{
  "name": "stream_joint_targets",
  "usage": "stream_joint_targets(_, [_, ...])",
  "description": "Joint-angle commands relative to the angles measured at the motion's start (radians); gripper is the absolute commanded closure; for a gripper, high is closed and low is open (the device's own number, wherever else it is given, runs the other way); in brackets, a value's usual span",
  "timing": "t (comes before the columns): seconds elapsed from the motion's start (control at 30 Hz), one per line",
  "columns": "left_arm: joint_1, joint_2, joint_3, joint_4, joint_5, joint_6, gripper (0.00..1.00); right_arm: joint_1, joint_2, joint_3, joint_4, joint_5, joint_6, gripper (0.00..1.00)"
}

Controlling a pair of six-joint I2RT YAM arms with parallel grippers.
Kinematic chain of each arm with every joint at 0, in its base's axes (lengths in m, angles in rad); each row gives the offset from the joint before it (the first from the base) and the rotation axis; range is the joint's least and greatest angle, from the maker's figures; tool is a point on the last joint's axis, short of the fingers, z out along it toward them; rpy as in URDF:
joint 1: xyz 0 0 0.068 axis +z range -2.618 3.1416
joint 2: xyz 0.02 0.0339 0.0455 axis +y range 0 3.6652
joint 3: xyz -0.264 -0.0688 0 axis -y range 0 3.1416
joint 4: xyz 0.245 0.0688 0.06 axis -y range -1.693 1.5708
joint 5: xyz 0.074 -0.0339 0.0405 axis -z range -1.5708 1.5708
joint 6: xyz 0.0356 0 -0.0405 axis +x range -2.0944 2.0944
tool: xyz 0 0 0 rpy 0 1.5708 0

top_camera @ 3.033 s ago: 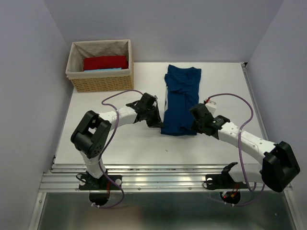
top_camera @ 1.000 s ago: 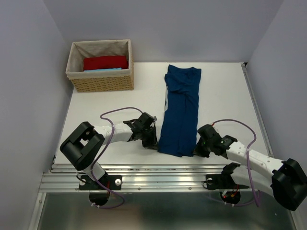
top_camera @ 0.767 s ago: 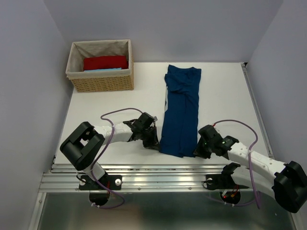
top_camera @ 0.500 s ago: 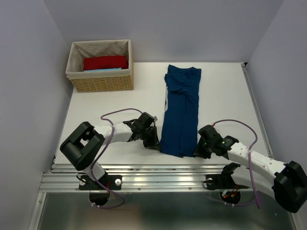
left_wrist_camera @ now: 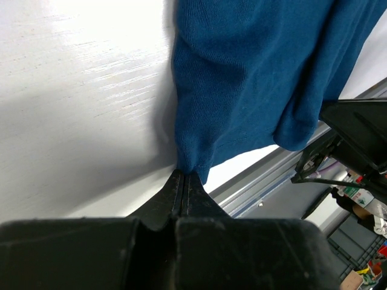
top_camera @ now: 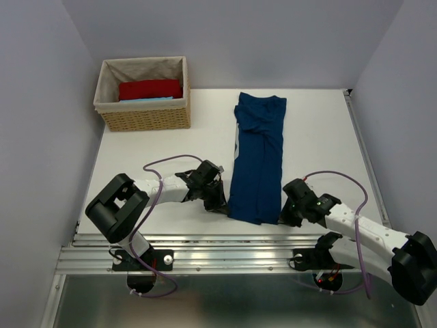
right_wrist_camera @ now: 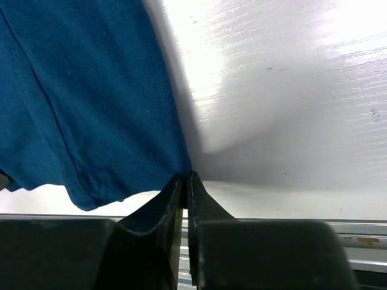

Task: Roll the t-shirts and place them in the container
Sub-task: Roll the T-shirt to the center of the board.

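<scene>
The navy blue t-shirt [top_camera: 256, 157] lies folded into a long narrow strip on the white table, its collar end far and its hem end near. My left gripper [top_camera: 222, 205] is shut on the hem's left corner [left_wrist_camera: 187, 160]. My right gripper [top_camera: 281, 217] is shut on the hem's right corner [right_wrist_camera: 178, 169]. Both corners are pinched just above the table near its front edge. A red t-shirt [top_camera: 151, 89] lies folded in the wicker basket [top_camera: 145, 117].
The wicker basket stands at the far left corner, with a light blue cloth [top_camera: 147, 100] under the red shirt. The metal rail [top_camera: 205, 249] runs along the table's front edge just on the near side of my grippers. Purple cables [top_camera: 160, 167] loop over both arms.
Three seconds ago the shirt's hem lay farther up the table; both grippers pulled it toward the front edge, stretching the strip. Over the last second almost nothing moves.
</scene>
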Motion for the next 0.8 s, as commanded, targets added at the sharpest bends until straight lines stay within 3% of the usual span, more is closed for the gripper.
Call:
stream_joint_targets(0.0, [-0.007, -0.044, -0.003, 0.005, 0.002, -0.005, 1.0, 0.007, -0.02, 0.031, -0.045, 0.02, -0.005, 0.95])
stream_joint_targets(0.07, [-0.007, -0.047, -0.006, 0.005, 0.009, -0.011, 1.0, 0.007, -0.025, 0.039, -0.053, 0.023, -0.005, 0.99])
stream_joint_targets(0.53, [-0.007, -0.084, 0.044, 0.005, 0.051, -0.06, 1.0, 0.007, -0.053, 0.143, -0.159, 0.128, -0.005, 0.99])
stream_joint_targets(0.77, [0.014, -0.024, 0.127, -0.006, 0.031, -0.079, 1.0, 0.007, 0.047, 0.235, -0.168, 0.221, -0.042, 0.99])
